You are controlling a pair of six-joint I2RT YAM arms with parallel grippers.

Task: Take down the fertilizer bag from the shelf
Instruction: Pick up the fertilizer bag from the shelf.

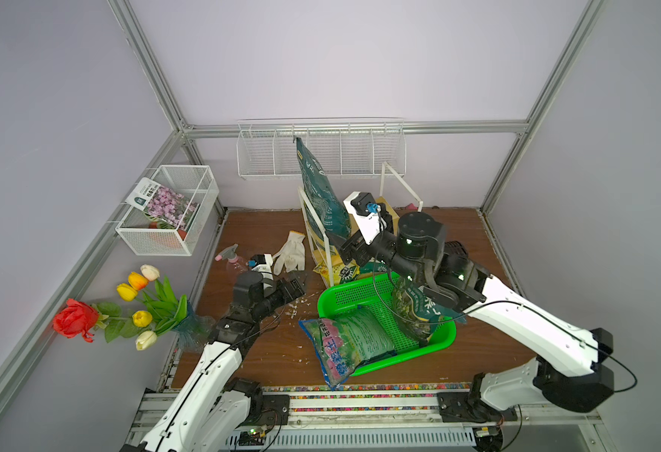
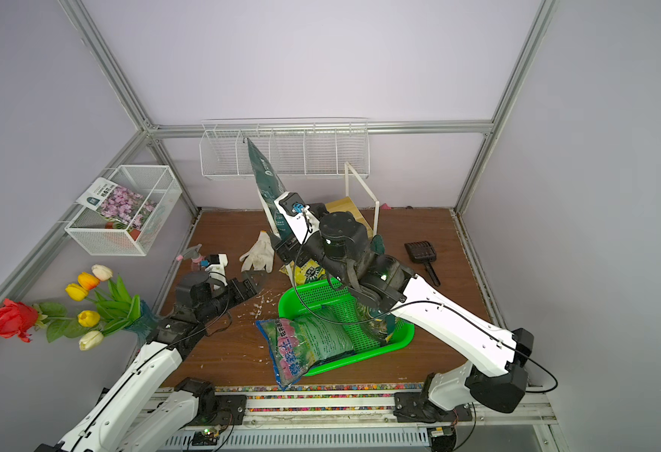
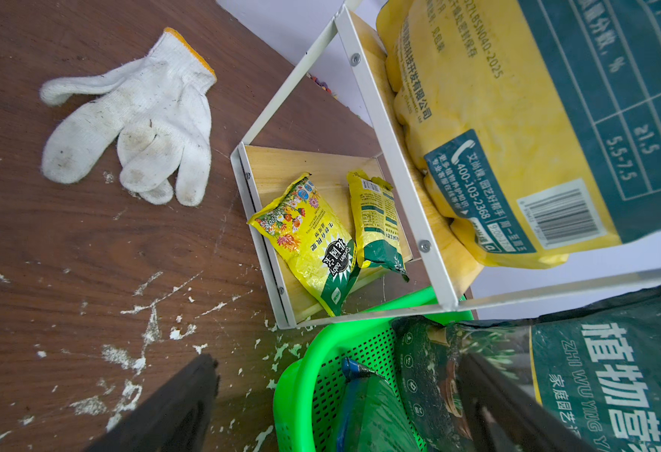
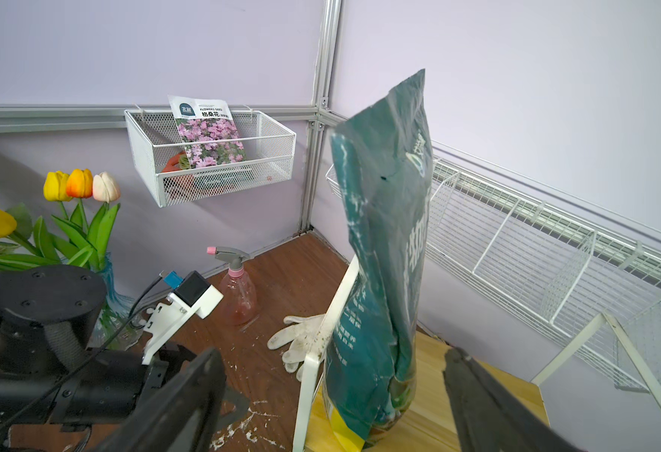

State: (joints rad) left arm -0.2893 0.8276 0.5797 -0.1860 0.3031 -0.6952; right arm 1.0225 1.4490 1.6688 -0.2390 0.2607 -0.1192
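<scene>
On the top wooden board of the small white-framed two-tier shelf [image 4: 311,375], the tall dark green plastic fertilizer bag [image 4: 380,254] is standing upright. The right gripper [image 4: 333,354] is nearer, holding its fingers [image 4: 188,395] wide apart on either side of the bag's lower part and gripping nothing; the left gripper [image 3: 336,360] is hanging open too.

shelf [image 4: 308,379]: painted metal frame, matt wood boards | fertilizer bag [image 4: 380,235]: glossy plastic (creased)
</scene>
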